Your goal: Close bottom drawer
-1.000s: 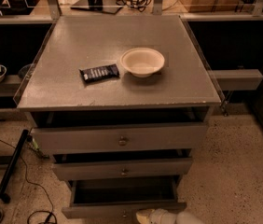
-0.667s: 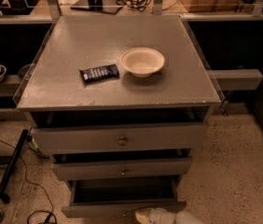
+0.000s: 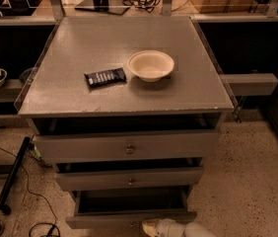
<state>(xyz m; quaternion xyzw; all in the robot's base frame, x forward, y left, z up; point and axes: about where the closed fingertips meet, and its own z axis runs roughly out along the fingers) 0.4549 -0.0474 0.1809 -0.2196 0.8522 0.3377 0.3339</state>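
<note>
While the bottom drawer stands pulled well out of the grey cabinet, its dark inside open to view, I judge that the closing has only just begun and most of the push is left. My gripper sits right at the drawer's front, closed, though I cannot tell whether it touches. Above it the middle drawer and top drawer stand ajar, and higher up lie a bowl and a dark bar.

Cabinet top carries bowl and bar; pincer low in front.
</note>
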